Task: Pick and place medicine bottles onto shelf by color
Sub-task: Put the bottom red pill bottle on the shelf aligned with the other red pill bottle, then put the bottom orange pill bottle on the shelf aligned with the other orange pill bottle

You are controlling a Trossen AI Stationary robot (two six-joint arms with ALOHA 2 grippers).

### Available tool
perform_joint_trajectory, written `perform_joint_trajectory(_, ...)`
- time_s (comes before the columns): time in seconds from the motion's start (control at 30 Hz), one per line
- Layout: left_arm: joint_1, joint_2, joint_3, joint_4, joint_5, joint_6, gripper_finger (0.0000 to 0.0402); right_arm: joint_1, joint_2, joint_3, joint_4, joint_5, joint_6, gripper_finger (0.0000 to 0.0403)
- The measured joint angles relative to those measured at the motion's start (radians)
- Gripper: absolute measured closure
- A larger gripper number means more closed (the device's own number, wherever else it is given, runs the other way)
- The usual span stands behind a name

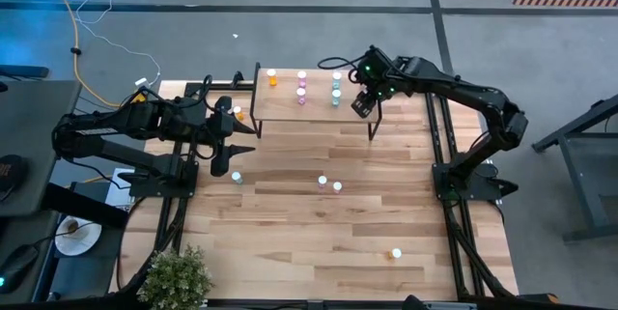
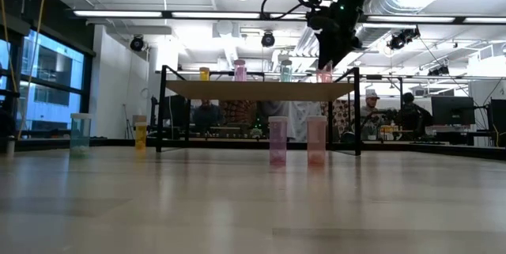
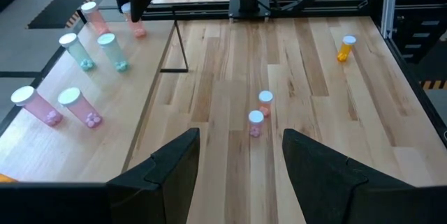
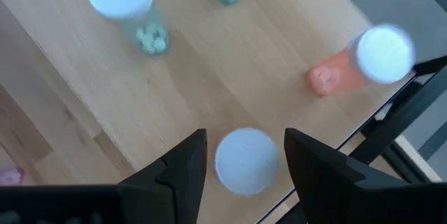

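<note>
The shelf (image 1: pixel 314 107) stands at the table's far middle and carries an orange bottle (image 1: pixel 271 78), two pink ones (image 1: pixel 301 95) and two teal ones (image 1: pixel 335 98). My right gripper (image 4: pixel 246 147) is open above the shelf's right end, pointing steeply down. A white-capped bottle (image 4: pixel 246 161) stands upright on the shelf between its fingers, with a small gap on each side. A red bottle (image 4: pixel 335 74) stands beside it. My left gripper (image 3: pixel 241 161) waits open above the table's left side.
Loose bottles stand on the table: a teal one (image 1: pixel 237 177) near my left gripper, two (image 1: pixel 323 183) (image 1: pixel 337 187) at the middle, an orange one (image 1: pixel 396 253) near the front right. A potted plant (image 1: pixel 179 276) sits at the front left corner.
</note>
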Motion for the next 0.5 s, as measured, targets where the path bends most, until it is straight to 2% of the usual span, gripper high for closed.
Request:
perform_joint_trajectory(0.4,0.0,0.0,0.0,0.0,-0.001,0.0,0.0206,0.0,-0.001,0.107,-0.028,0.067,0.003,0.0219)
perform_joint_trajectory(0.5,0.0,0.0,0.0,-0.002,-0.033,0.0,0.0206,0.004,-0.001,0.139,-0.036,0.067,0.004,0.0219)
